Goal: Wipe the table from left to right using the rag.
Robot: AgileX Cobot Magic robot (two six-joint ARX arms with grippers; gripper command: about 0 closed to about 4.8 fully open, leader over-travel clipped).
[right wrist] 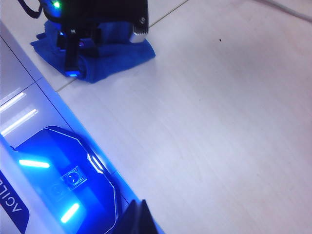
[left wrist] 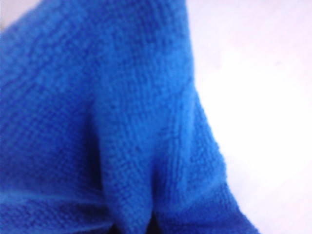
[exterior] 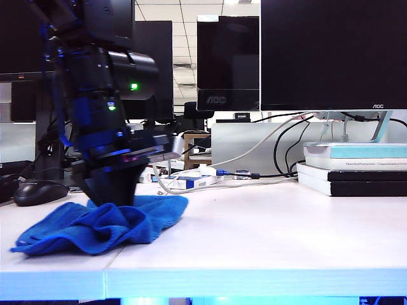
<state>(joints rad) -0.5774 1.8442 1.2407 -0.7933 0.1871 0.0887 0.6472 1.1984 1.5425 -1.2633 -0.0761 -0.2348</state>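
While your left gripper [exterior: 112,202] pinches the one rag [exterior: 102,225] down on the table [exterior: 267,235] beside one mouse [exterior: 39,192], your right gripper's jaws are shut on nothing.

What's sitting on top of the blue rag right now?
The left gripper presses down on the rag, near the seam of the table. Its fingertips are buried in the folds, so the grip itself is hidden.
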